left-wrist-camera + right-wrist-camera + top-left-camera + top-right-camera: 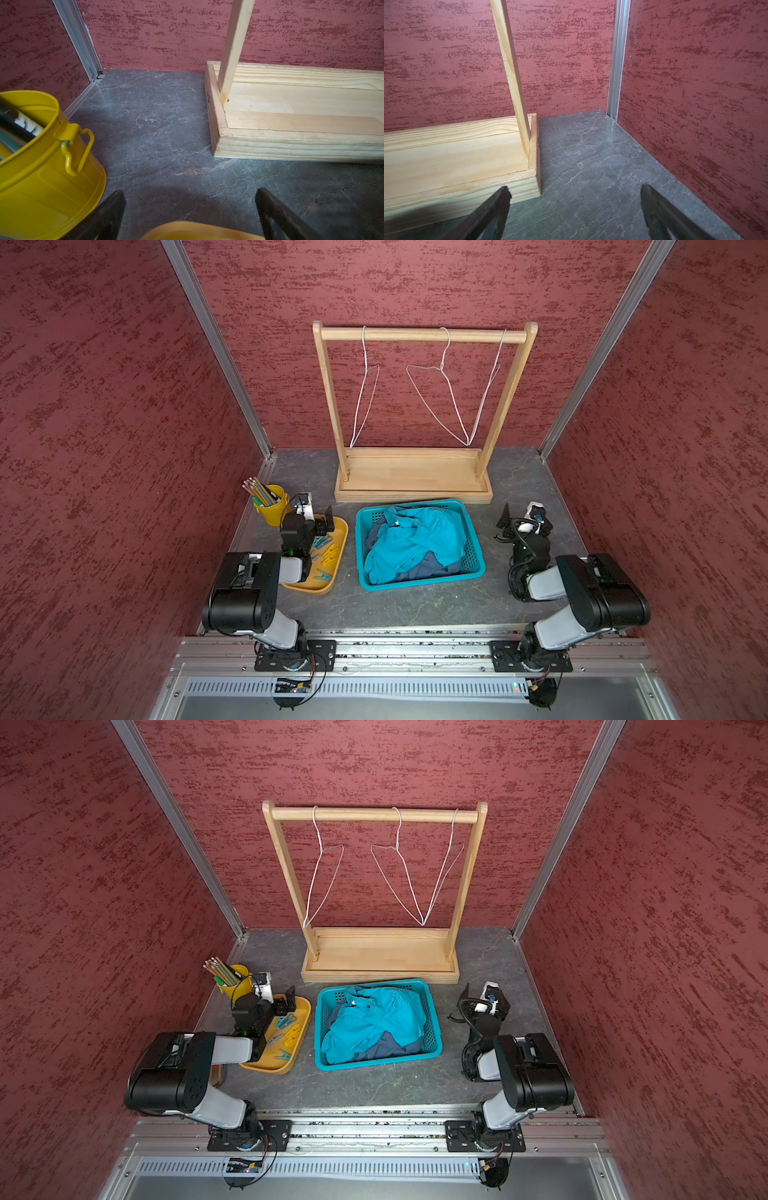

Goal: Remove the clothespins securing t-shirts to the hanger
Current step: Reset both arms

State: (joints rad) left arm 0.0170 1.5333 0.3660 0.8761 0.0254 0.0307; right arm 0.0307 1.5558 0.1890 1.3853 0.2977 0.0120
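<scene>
Several teal and yellow clothespins [328, 551] [286, 1032] lie loose in a yellow tray [316, 588]. The t-shirts are heaped in a teal basket [419, 584]: a bright teal one [415, 539] [374, 1021] on top, a darker blue one [422, 568] under it. Three bare white wire hangers [440, 398] hang on the wooden rack [415, 334]. My left gripper [190, 193] [311, 517] stands open over the tray's far end, holding nothing. My right gripper [575, 189] [524, 519] stands open over bare table, right of the basket.
A yellow bucket [272, 506] [41, 166] of pencils stands close to the left gripper, towards the left wall. The rack's wooden base [413, 483] [456, 166] sits just behind the basket. Red walls close in three sides.
</scene>
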